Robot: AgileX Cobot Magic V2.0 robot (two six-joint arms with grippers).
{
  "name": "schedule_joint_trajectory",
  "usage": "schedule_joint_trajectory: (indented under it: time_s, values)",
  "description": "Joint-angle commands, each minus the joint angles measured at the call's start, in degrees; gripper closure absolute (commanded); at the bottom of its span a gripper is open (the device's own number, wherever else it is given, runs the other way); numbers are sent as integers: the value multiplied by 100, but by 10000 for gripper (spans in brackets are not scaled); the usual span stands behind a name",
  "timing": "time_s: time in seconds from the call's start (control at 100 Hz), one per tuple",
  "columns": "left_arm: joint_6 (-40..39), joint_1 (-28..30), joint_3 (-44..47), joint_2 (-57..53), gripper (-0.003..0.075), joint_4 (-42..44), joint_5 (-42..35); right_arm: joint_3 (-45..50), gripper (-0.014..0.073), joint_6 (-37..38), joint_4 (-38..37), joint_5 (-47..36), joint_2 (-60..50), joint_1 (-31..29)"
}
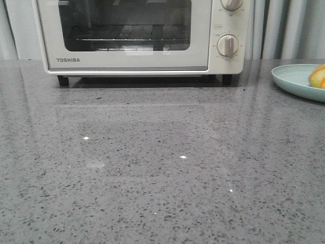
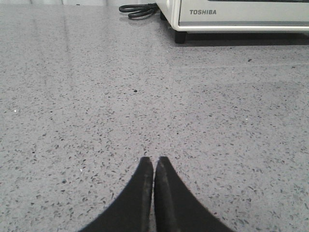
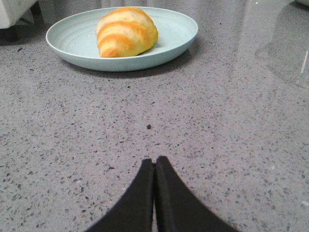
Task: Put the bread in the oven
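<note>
The golden-brown bread (image 3: 126, 31) with pale stripes lies on a pale green plate (image 3: 174, 41); in the front view only its edge (image 1: 318, 77) shows at the far right, on that plate (image 1: 292, 79). The cream TOSHIBA oven (image 1: 127, 61) stands at the back with its glass door closed, and its lower front (image 2: 231, 17) shows in the left wrist view. My left gripper (image 2: 154, 159) is shut with nothing in it, low over the counter, well short of the oven. My right gripper (image 3: 154, 159) is shut and empty, some way short of the plate. Neither arm shows in the front view.
A grey speckled stone counter (image 1: 152, 168) fills the foreground. A black power cord (image 2: 139, 9) lies coiled beside the oven's left corner. Two round knobs (image 1: 228, 44) sit on the oven's right panel. Pale curtains (image 1: 284, 28) hang behind.
</note>
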Motion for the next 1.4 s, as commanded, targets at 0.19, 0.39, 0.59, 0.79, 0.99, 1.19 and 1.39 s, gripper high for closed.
schedule_joint_trajectory:
  time_s: [0.19,0.39,0.59,0.79,0.99,1.19,1.39]
  values:
    - [-49,27,119,-155,741,-27,-401,148,641,-9,-7,-92,-110,-29]
    - [-49,27,119,-155,741,-27,-401,148,641,-9,-7,-92,-110,-29]
    - [-49,27,119,-155,741,-27,-401,148,641,-9,-7,-92,-110,-29]
    - [-49,27,119,-155,741,-27,-486,148,641,-9,-7,-92,-110,-29]
    - [-49,27,119,-155,741,-27,-490,148,641,-9,-69,-369,-110,-29]
    - [-135,27,119,-155,741,-2490,-1380,148,641,-9,539,-1555,-110,-29]
    - [-135,27,119,-155,741,-4606,-1824,148,641,-9,3310,-2325,-110,-29]
